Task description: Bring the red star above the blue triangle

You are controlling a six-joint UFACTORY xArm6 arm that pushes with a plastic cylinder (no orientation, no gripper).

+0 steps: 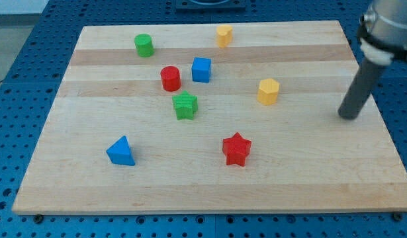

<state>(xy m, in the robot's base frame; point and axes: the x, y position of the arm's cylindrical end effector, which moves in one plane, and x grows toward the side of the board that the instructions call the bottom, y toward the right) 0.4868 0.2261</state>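
— Progress so far? Go left to right.

— Blue triangle [120, 151] sits low on the counter [309, 178], at the view's left. Red star [236, 149] lies level with it, well to its right, so nothing is done.

— And my tip [349, 117]?

— Far right, touching no block, well apart from the star. No hand exists here to spread or pinch; 1 long push leftward and upward remains.

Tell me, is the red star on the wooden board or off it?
On it. The red star rests flat on the board, near the view's bottom edge but inside it.
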